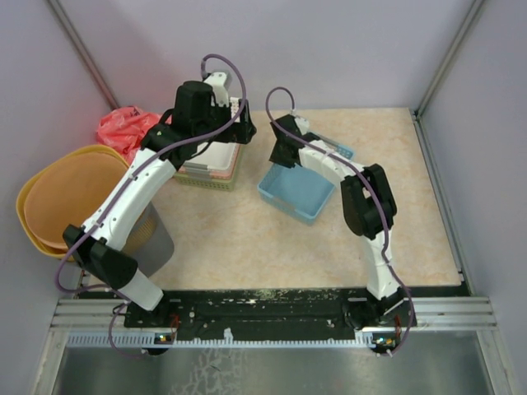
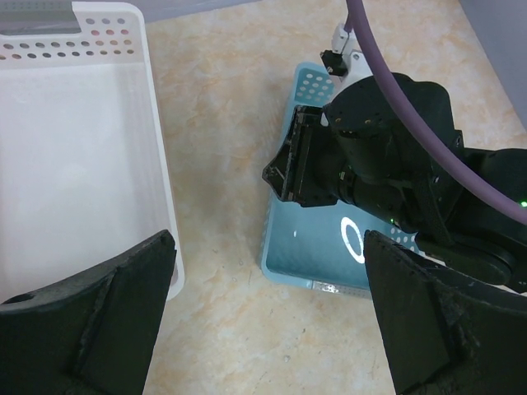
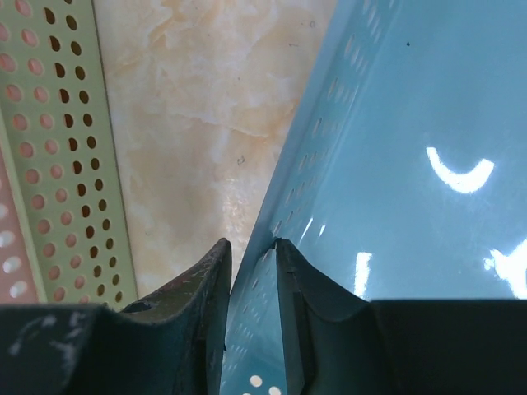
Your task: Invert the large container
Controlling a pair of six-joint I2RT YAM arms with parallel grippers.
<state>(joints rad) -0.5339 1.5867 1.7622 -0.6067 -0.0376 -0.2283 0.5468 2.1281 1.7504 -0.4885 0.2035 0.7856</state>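
As its two fingers (image 3: 206,296) are part open on either side of a perforated side wall, the right gripper (image 3: 251,247) is seen straddling the blue container's edge, the one that faces the green basket (image 3: 58,164). The blue container is set on the table (image 1: 272,247) with its opening upward, its glossy floor exposed. To the left of the blue container, the left gripper (image 2: 268,239) is held above the table with its fingers spread wide, one of them beside the rim of the white basket (image 2: 74,164). Farther left of the blue container, yellow tubs (image 1: 58,197) and a red bag (image 1: 123,127) are found.
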